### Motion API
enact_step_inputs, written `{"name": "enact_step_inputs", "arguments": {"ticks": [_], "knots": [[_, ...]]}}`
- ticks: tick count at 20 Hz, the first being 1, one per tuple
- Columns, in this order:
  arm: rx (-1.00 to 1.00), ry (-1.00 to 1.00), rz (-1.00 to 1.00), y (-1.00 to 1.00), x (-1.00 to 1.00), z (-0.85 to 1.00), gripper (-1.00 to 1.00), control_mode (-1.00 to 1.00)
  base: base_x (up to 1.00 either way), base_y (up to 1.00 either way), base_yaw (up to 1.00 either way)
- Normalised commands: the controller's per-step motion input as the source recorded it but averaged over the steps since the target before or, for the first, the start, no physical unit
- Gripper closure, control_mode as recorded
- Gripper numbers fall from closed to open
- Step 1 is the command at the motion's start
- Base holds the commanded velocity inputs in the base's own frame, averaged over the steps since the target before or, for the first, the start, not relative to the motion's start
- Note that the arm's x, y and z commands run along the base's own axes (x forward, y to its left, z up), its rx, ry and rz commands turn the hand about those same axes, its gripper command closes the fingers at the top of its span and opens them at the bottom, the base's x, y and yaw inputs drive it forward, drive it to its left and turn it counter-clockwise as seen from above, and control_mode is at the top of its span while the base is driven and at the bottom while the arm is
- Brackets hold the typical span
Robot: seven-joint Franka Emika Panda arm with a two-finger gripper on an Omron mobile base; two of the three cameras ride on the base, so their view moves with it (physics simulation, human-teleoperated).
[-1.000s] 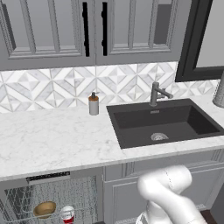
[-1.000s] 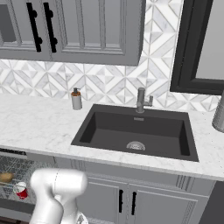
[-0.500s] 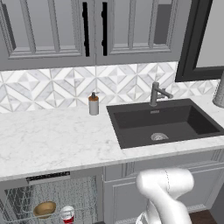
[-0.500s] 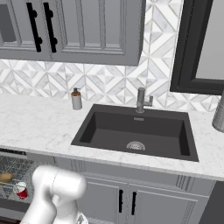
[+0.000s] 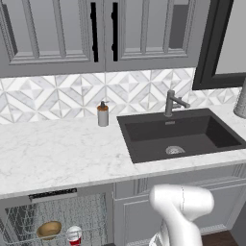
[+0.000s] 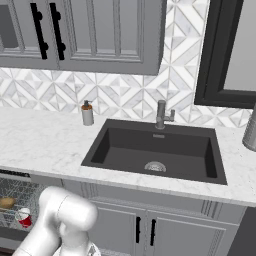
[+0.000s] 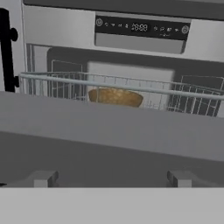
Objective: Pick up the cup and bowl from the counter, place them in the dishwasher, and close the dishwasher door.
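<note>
The dishwasher (image 5: 53,195) under the counter (image 5: 57,153) stands open, its wire rack (image 5: 89,216) showing. In the rack the tan bowl (image 5: 49,229) sits beside the red cup (image 5: 73,236). The right base view shows the same bowl (image 6: 7,202) and cup (image 6: 23,218). Seen from the hand, the bowl (image 7: 115,96) rests behind the rack's front wire, below the dark control strip (image 7: 140,28). The dishwasher door (image 7: 109,127) lies lowered as a broad grey slab across the middle. My gripper (image 7: 111,179) is open just in front of the door, nothing between its fingertips (image 7: 41,178).
A soap dispenser (image 5: 103,115) stands at the back of the counter, left of the dark sink (image 5: 178,134) and its faucet (image 5: 171,103). Panelled cabinet doors (image 6: 150,225) flank the dishwasher on the right. My white arm (image 5: 180,211) bends low in front of them.
The arm's white elbow has shifted slightly. The cup, bowl and rack have not moved.
</note>
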Motion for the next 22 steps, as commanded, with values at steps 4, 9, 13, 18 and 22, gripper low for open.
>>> {"name": "enact_step_inputs", "arguments": {"ticks": [4, 9, 13, 18, 22], "knots": [[-0.04, -0.02, -0.18, 0.0, 0.38, -0.2, -1.0, -1.0, 0.0, 0.0, 0.0], [-0.02, -0.04, -0.15, -0.07, 0.61, -0.09, -1.0, -1.0, 0.0, 0.0, 0.0], [0.04, -0.14, -0.01, -0.58, 0.8, 0.0, -1.0, -1.0, 0.0, 0.0, 0.0], [0.03, -0.07, 0.0, -0.68, 0.92, 0.0, -1.0, -1.0, 0.0, 0.0, 0.0], [0.0, -0.01, 0.0, -0.64, 1.0, 0.0, -1.0, -1.0, 0.0, 0.0, 0.0]]}}
